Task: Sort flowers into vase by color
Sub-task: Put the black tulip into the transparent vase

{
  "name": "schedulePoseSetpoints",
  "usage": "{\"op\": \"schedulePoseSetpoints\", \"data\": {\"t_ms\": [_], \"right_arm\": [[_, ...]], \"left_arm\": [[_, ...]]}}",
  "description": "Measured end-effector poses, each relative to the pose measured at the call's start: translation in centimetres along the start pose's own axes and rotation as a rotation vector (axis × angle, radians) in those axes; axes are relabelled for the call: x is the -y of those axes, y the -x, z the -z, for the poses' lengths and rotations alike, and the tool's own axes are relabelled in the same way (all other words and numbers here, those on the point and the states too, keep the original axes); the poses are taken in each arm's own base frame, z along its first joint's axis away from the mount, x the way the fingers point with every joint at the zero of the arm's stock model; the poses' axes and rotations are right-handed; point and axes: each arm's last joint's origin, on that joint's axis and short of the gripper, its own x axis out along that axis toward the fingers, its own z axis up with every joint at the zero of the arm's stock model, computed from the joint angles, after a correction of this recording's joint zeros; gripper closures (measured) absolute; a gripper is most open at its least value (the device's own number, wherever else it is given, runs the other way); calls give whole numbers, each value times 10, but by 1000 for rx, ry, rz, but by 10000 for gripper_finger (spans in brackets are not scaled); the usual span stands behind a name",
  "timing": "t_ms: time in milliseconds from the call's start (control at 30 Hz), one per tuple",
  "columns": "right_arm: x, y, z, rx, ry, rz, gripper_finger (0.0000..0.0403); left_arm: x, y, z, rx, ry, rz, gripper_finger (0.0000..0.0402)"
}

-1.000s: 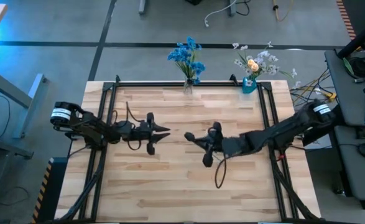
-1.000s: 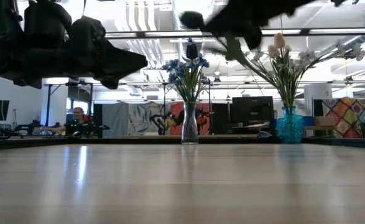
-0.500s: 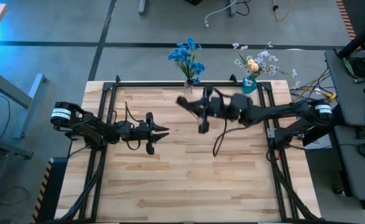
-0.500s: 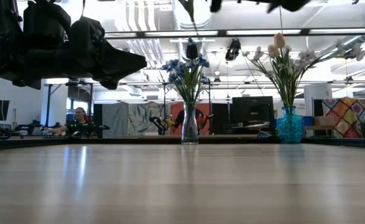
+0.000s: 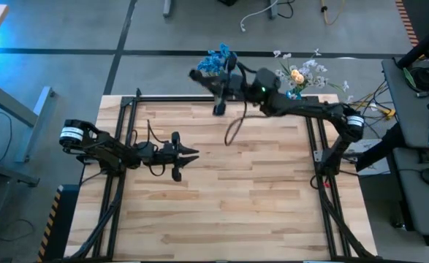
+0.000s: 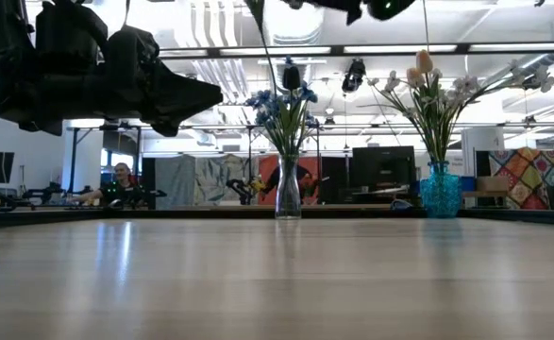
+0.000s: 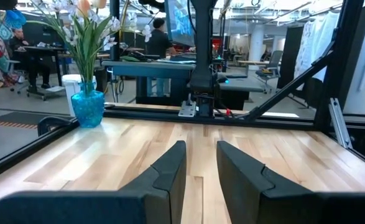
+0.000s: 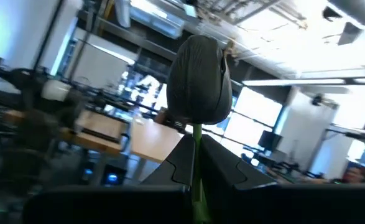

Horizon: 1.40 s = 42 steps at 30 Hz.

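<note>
The right arm reaches across the upper middle of the high view, its gripper (image 5: pixel 208 79) past the table's top edge, fingers (image 8: pixel 176 163) closed on a thin stem (image 8: pixel 198 168). The left arm lies low at centre left, its gripper (image 5: pixel 192 153) pointing right, fingers (image 7: pixel 170 171) slightly parted, holding nothing.

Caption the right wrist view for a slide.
Right pincer shut on a dark-headed flower, its green stem clamped between the fingers, blurred room behind.
</note>
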Motion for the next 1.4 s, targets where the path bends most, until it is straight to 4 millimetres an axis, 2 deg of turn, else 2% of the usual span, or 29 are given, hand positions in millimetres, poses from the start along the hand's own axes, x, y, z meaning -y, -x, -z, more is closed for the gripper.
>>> {"op": "schedulePoseSetpoints", "data": {"t_ms": [233, 333, 467, 700, 933, 1267, 1400], "right_arm": [[51, 4, 32, -9, -19, 60, 391], [67, 9, 43, 5, -32, 89, 391], [79, 11, 55, 6, -73, 84, 391], [80, 10, 76, -35, -100, 86, 391], [82, 11, 83, -62, -108, 97, 391], [85, 10, 71, -34, -107, 103, 391], [85, 10, 74, -62, -107, 114, 391]], "left_arm": [[0, 1, 2, -12, -5, 2, 326], [0, 2, 2, -15, -6, 2, 326], [0, 2, 3, -24, -5, 2, 326], [0, 2, 3, -24, 0, 4, 326], [0, 3, 4, -28, 0, 5, 326], [0, 3, 4, -27, 1, 5, 326], [0, 3, 4, -27, 4, 5, 326]]}}
